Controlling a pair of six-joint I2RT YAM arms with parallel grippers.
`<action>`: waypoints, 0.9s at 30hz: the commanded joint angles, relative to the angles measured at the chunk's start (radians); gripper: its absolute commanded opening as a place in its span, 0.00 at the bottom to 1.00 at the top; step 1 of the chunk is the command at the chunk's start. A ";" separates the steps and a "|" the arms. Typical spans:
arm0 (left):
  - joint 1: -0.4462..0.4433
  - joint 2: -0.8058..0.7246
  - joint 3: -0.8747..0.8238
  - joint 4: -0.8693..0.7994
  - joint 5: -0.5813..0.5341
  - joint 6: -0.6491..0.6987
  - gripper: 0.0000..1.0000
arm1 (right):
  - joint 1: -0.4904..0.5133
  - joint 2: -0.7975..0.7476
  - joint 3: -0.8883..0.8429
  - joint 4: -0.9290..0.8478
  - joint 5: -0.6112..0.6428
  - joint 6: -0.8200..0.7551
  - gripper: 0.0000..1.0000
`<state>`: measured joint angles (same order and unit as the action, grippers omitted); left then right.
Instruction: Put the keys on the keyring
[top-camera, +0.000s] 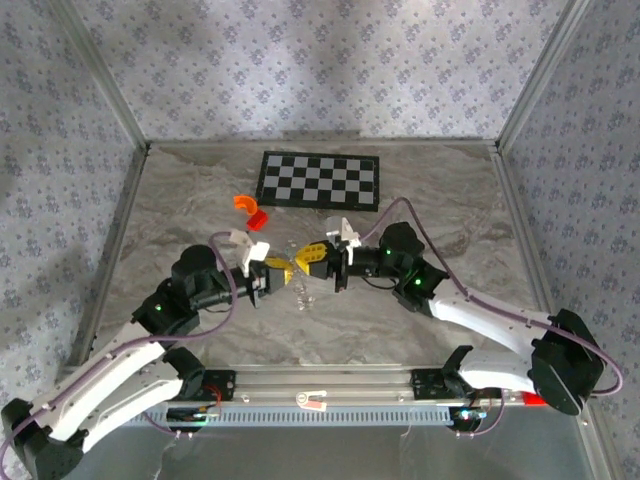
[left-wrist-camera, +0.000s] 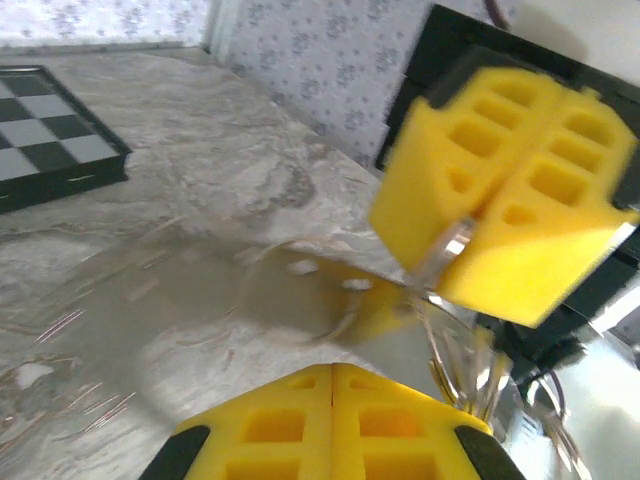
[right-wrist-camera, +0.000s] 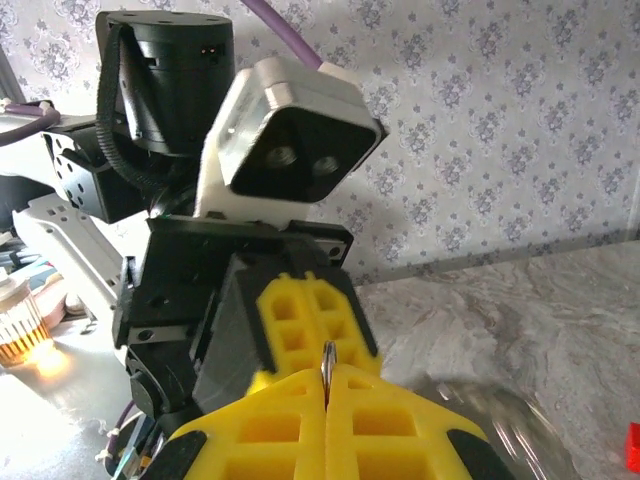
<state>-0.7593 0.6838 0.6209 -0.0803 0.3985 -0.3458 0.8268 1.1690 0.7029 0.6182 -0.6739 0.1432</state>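
My two grippers meet tip to tip at the middle of the table. The right gripper (top-camera: 306, 259) is shut on the keyring, a thin silvery loop that stands edge-on between its yellow pads (right-wrist-camera: 327, 362). In the left wrist view the same loop (left-wrist-camera: 455, 243) sticks out of the right gripper (left-wrist-camera: 428, 285), and thin silvery strands (left-wrist-camera: 478, 375) hang blurred below it. A pale bit dangles under the tips (top-camera: 303, 297). The left gripper (top-camera: 283, 268) is shut, its pads (left-wrist-camera: 290, 420) pressed together with nothing showing between them. The keys are hidden.
A black-and-white checkerboard (top-camera: 320, 179) lies at the back of the marble table (top-camera: 450, 200). An orange curved piece (top-camera: 244, 203) and a red piece (top-camera: 258, 219) sit just in front of it, left of centre. Patterned walls close in the sides and back.
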 joint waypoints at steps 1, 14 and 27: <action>-0.046 -0.008 0.042 0.078 -0.021 0.048 0.00 | -0.006 -0.041 -0.012 0.047 -0.010 0.011 0.00; -0.092 -0.086 0.008 0.189 0.054 0.072 0.01 | -0.030 -0.081 -0.036 0.041 -0.004 0.022 0.00; -0.092 -0.118 0.061 0.067 -0.051 0.125 0.09 | -0.033 -0.079 -0.024 0.096 -0.053 0.067 0.00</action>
<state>-0.8455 0.5541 0.6304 0.0124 0.3817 -0.2573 0.7998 1.1065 0.6689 0.6491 -0.6991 0.1898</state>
